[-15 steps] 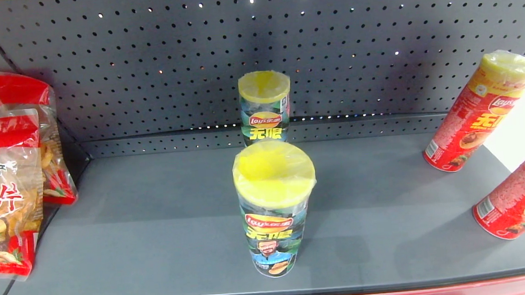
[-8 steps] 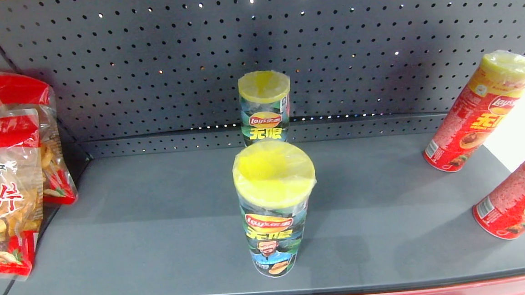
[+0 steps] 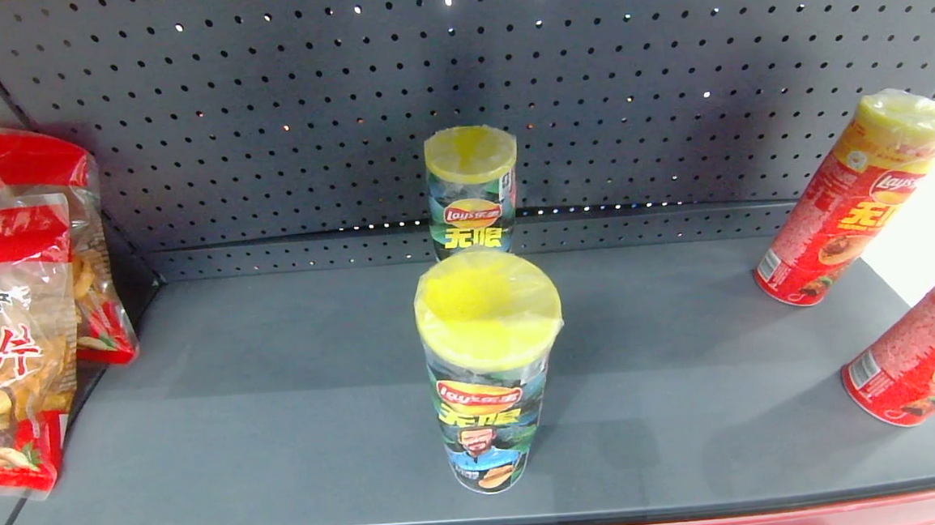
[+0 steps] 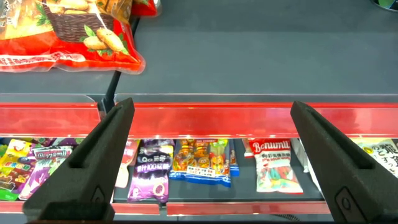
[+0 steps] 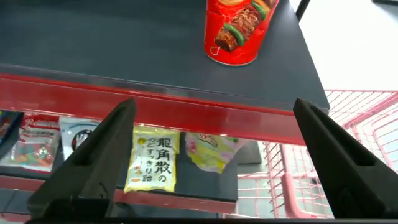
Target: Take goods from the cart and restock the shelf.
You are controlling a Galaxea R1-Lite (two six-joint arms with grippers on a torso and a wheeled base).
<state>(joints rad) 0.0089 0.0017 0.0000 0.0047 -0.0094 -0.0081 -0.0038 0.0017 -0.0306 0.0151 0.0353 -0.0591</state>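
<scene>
The left end effector (image 4: 211, 102) and right end effector (image 5: 214, 102) hung released and empty. A green chip can (image 3: 486, 375) stood upright at centre frame on the shelf (image 3: 279, 371), and the pink cart (image 5: 367, 155) showed at lower right. The can was probably light and stiff-walled yet dentable, with a slick wrap. A gentle mid-body grip below the lid looked safest.

Dark grey shelf (image 3: 281, 404) with perforated back, front green chip can (image 3: 486, 375) upright at centre, rear green chip can (image 3: 471, 193) behind it, far red can (image 3: 854, 206) and near red can (image 3: 924, 356) standing at right, snack bags (image 3: 8, 323) at left end
</scene>
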